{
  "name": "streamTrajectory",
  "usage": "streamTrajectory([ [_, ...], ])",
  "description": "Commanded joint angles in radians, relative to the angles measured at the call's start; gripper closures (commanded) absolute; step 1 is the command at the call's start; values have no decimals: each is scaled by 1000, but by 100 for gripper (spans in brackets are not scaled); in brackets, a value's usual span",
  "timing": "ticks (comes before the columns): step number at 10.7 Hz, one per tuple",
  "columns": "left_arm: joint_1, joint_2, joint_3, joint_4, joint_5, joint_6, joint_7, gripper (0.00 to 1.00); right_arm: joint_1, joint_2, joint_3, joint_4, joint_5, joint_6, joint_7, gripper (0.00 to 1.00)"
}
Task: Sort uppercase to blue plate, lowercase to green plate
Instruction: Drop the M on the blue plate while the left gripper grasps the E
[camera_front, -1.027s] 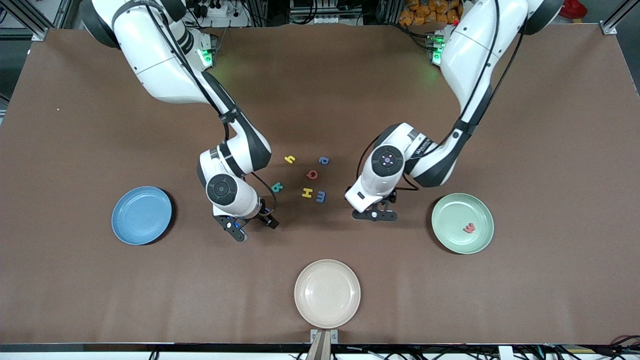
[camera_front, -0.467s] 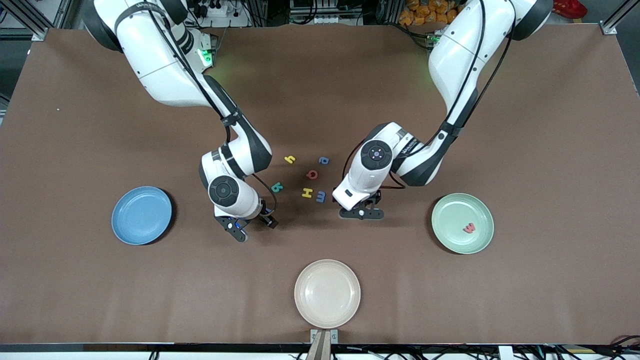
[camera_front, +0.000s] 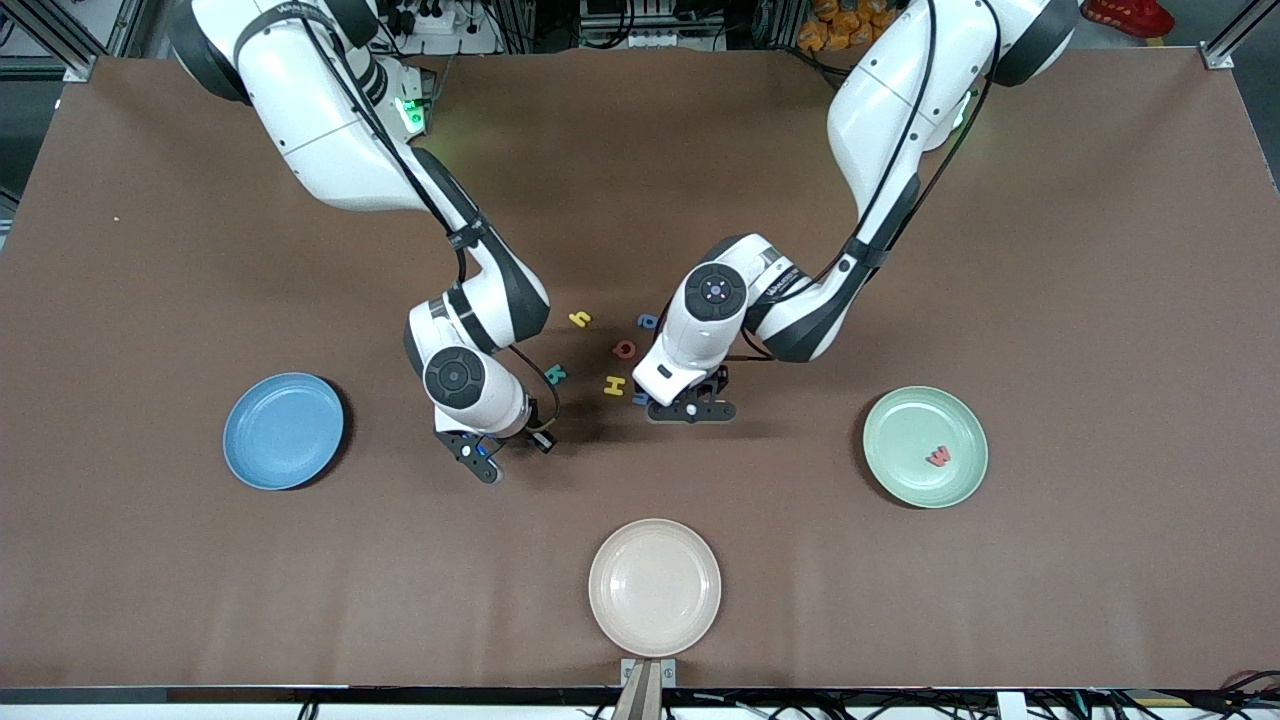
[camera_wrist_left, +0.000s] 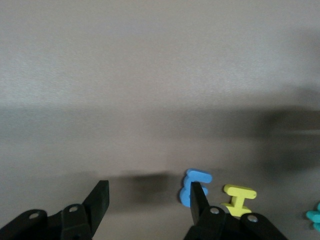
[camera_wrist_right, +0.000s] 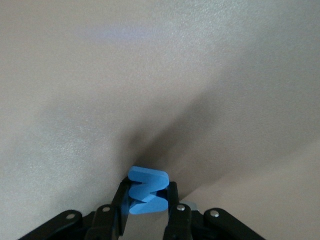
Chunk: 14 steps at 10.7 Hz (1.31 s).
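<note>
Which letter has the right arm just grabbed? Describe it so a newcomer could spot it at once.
Start at the blue plate and look toward the table's middle, where the right gripper sits low between that plate and the letter cluster. Pinched between its fingers is the blue W, the only letter held; the blue m still lies flat by the yellow H.

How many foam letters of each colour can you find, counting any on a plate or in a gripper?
Yellow: 2 (yellow h, yellow H)
Blue: 3 (blue a, blue m, blue W held in the right gripper)
Red: 2 (red Q, red w on the green plate)
Teal: 1 (teal R)
Total: 8
</note>
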Motion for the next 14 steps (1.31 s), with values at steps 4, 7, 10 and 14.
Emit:
streamTrajectory([
  [4, -39, 51, 9, 60, -16, 56, -24, 38, -156, -60, 4, 7, -16, -130, -173, 100],
  [7, -65, 59, 19, 60, -6, 75, -12, 38, -251, -157, -2, -33, -98, -247, -390, 100],
  [10, -72, 67, 19, 60, 74, 92, 12, 38, -343, -283, -2, -180, -145, -248, -560, 100],
  [14, -72, 82, 19, 60, 142, 105, 26, 39, -498, -329, -2, -263, -148, -225, -857, 100],
])
